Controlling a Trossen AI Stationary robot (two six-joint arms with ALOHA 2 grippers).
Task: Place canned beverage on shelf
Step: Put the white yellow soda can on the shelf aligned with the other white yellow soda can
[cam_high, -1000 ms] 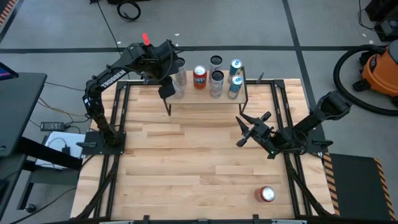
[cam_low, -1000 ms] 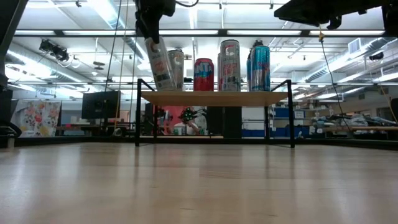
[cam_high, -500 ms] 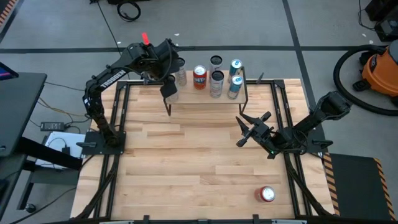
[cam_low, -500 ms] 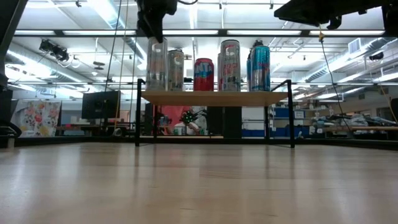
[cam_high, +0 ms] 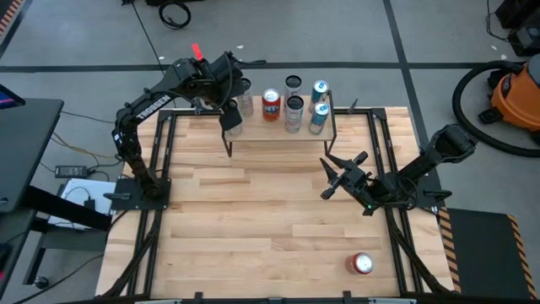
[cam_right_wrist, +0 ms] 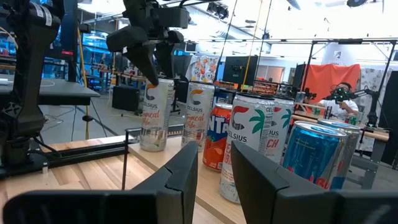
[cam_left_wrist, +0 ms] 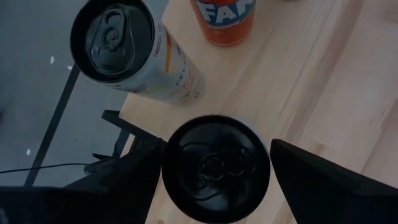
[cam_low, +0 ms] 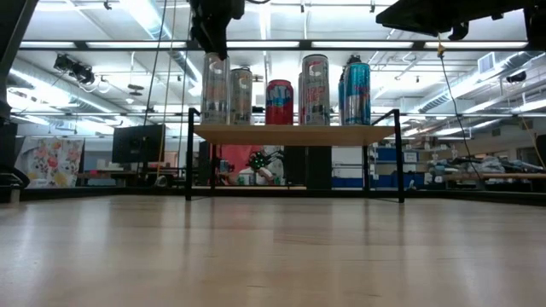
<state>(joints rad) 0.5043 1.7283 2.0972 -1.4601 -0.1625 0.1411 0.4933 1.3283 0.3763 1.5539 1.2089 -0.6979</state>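
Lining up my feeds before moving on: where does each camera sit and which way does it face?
High: overhead, looking down on the table; both arms show.
Low: tabletop height, facing the shelf; left gripper above.
Left wrist: above the silver can, fingers flanking it.
Right wrist: level toward the shelf; own fingers show.
All share that can.

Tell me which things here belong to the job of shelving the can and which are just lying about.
Part of the job:
- shelf
- silver can upright at the shelf's end
- left tool, open around its top
- other cans already on the shelf
- red can standing on the table, likely next

Lying about:
- orange vacuum on the floor
- right tool, waiting over the table
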